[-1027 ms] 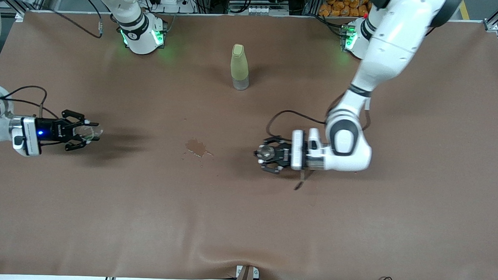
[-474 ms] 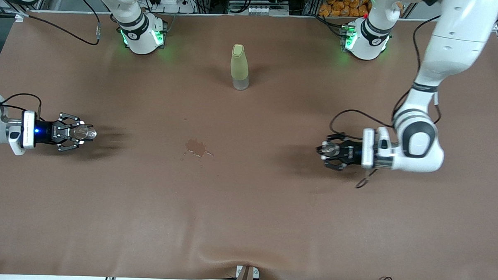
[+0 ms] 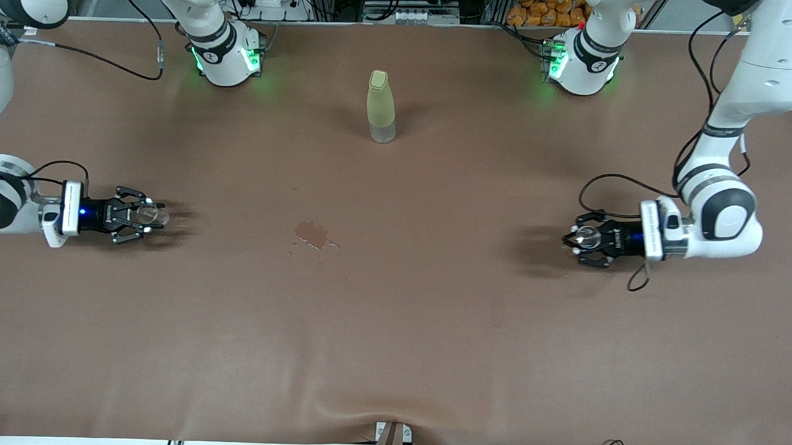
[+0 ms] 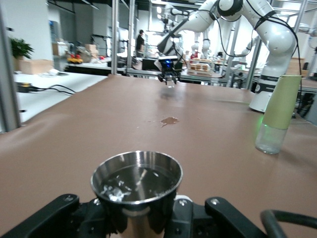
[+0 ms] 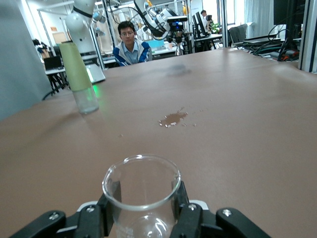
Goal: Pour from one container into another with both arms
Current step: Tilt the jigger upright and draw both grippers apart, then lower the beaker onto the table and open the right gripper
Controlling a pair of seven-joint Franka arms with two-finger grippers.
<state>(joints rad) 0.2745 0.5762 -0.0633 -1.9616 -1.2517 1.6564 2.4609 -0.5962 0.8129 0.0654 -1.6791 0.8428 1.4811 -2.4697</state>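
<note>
Brown table [image 3: 391, 354]: L end effector [image 3: 583, 238] grips jigger [image 3: 588, 237]; R end effector [image 3: 147, 215] grips glass cup [image 3: 151, 214], both upright.

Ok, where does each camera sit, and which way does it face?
Front view: high across the table, facing both bases; left gripper, right gripper.
Left wrist view: over silvery metal hourglass-shaped jigger, facing the right gripper.
Right wrist view: over tiny clear glass cup, facing the left gripper.
Shared: tall yellow-green bottle, brown spill.
</note>
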